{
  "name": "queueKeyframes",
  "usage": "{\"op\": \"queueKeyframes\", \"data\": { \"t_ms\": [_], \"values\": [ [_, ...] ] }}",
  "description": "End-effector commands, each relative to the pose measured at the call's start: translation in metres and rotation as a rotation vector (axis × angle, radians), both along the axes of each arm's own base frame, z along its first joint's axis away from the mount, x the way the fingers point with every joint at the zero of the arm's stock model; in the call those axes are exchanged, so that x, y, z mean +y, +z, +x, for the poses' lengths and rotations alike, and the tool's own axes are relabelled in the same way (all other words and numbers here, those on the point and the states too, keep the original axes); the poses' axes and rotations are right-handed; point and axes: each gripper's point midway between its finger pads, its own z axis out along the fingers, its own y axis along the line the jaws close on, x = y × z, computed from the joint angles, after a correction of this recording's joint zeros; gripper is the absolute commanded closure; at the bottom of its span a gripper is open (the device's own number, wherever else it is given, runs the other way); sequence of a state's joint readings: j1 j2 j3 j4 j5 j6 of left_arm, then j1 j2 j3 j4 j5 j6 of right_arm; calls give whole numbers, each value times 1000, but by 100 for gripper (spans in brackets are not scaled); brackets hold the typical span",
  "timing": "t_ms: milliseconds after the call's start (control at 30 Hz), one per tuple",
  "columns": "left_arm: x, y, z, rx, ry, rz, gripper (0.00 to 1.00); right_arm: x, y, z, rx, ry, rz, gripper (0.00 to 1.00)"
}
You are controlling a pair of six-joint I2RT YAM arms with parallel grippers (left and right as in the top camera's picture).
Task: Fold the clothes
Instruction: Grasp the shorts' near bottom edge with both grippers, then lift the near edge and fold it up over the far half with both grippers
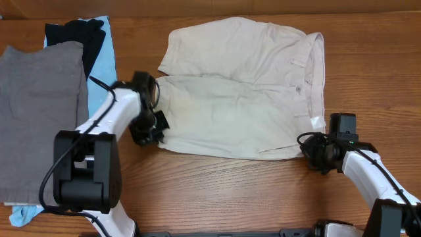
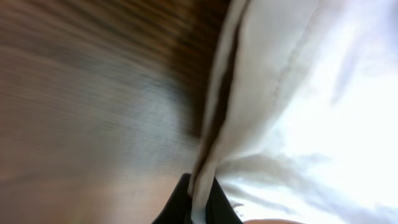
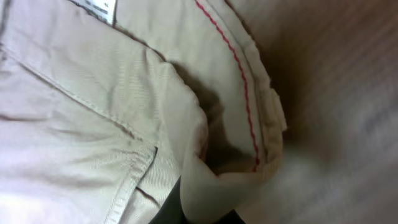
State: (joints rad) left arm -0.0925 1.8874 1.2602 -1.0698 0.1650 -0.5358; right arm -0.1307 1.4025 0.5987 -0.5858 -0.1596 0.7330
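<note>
Left arm (image 1: 105, 118) runs from its base at the lower left, up and right, with the white link angled and the wrist bent over. Left gripper (image 1: 152, 126) is low at the table, at the left edge of the shorts (image 1: 237, 99). Jaws are closed on the hem; the wrist cam shows cloth pinched between the dark fingers (image 2: 176, 208). Right arm (image 1: 368, 174) comes in from the lower right corner, its link slanting up-left. Right gripper (image 1: 312, 153) points nearly straight down at the lower waistband corner. It's clamped too, with the waistband fold curled over a dark finger (image 3: 166, 211). Both wrists sit near table height.
</note>
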Motion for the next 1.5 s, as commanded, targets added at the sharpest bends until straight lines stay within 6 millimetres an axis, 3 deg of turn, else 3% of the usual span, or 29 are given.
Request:
{"op": "queueKeyframes", "data": {
  "t_ms": [0, 167, 300, 367, 467, 567, 700, 900, 1133, 1300, 1467],
  "values": [
    [19, 43, 36, -107, -61, 28, 96, -4, 28, 6, -39, -11, -6, 96],
    [28, 115, 50, -190, -129, 57, 96, -2, 94, -3, -85, 40, -27, 96],
    [35, 161, 45, -231, -154, 100, 96, 0, 152, -21, -115, 60, -38, 96],
    [37, 188, 37, -268, -172, 112, 96, 3, 183, -42, -110, 73, -41, 96],
    [38, 207, 28, -309, -176, 114, 96, 6, 201, -64, -82, 90, -41, 96],
    [38, 221, 21, -354, -172, 117, 96, 8, 205, -80, -68, 93, -39, 96],
    [37, 231, 32, -433, -168, 119, 96, 4, 207, -81, -79, 85, -68, 96],
    [22, 206, 72, -477, -190, 103, 96, -11, 199, -48, -98, 65, -129, 96],
    [0, 163, 158, -611, -250, 123, 96, -25, 166, -4, -42, 51, -158, 96],
    [-32, 118, 213, -698, -289, 103, 96, -37, 141, 37, -43, 28, -193, 96],
    [-68, 85, 250, -786, -331, 82, 96, -43, 113, 70, -41, 21, -198, 96]
  ]
}}
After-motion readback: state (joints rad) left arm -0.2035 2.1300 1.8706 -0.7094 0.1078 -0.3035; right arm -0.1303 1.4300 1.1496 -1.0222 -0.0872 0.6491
